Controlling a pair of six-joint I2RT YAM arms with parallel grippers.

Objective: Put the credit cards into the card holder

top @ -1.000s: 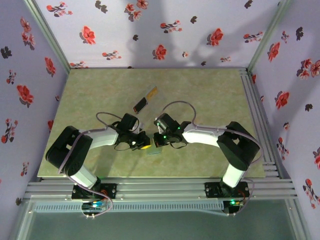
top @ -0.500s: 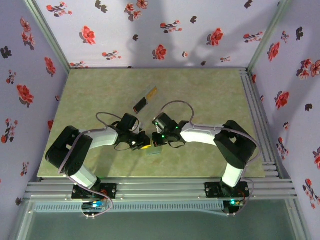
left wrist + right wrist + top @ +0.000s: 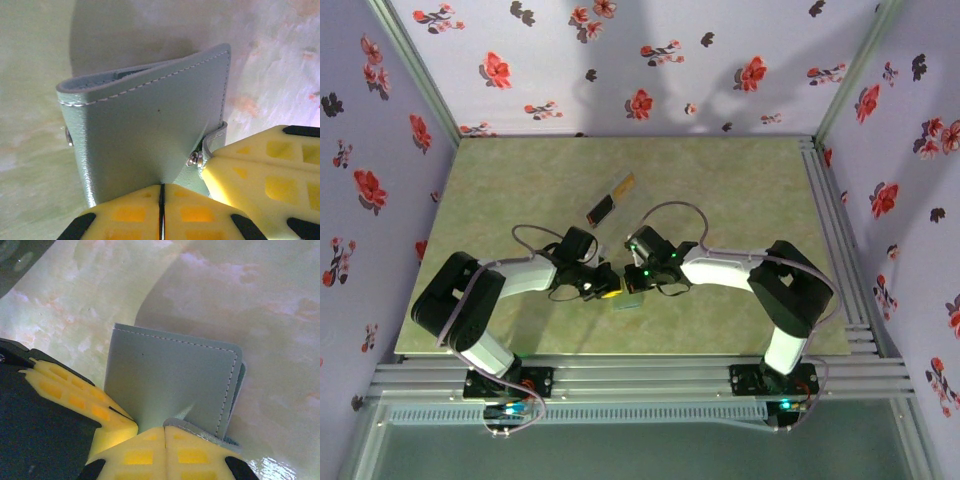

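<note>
**Step in hand: opening the card holder point(image 3: 145, 135), gripped from both sides.**
Left hand point(image 3: 161, 200) pinches one cover, right hand point(image 3: 165, 440) pinches the snap tab point(image 3: 215, 134); the grey-teal, white-stitched holder sits part-folded over the counter's point(image 3: 740, 200) near middle; credit cards point(image 3: 611, 198) lie well apart, farther back; next, probably: spread the covers to bare the pocket.
</note>
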